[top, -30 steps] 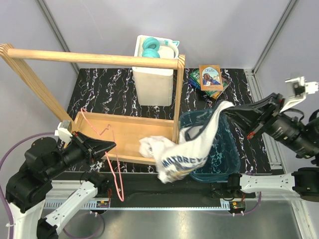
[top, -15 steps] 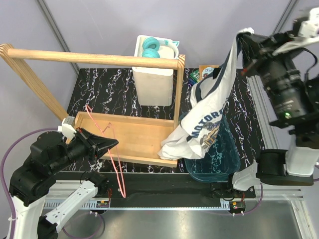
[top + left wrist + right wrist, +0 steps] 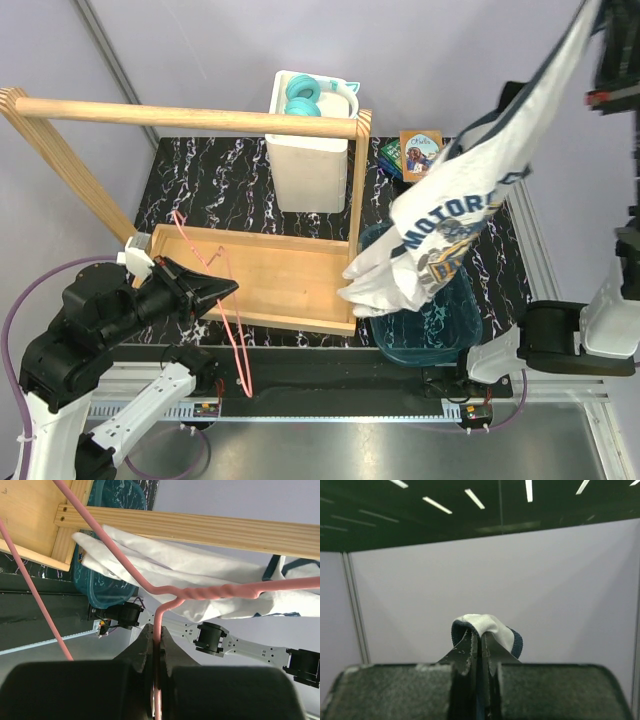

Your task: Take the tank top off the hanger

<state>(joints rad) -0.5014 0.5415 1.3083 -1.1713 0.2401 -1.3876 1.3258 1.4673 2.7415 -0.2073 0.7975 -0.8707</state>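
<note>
Hanging high from the right jaws, which pinch its navy-trimmed strap, the tank top [image 3: 450, 235] trails down over the blue tub [image 3: 455, 335], hem beside the wooden rack [image 3: 357, 200]; the hanger [image 3: 210, 591] lies well apart, one shoulder arm clamped in the left jaws; separation looks done; next comes lowering and releasing the shirt.

Teal headphones [image 3: 302, 98] rest in the white bin [image 3: 310, 172]

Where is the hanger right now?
Top view, lower left: the hanger is pinched in the left gripper by the wooden tray, clear of the tank top held up on the right.
</note>
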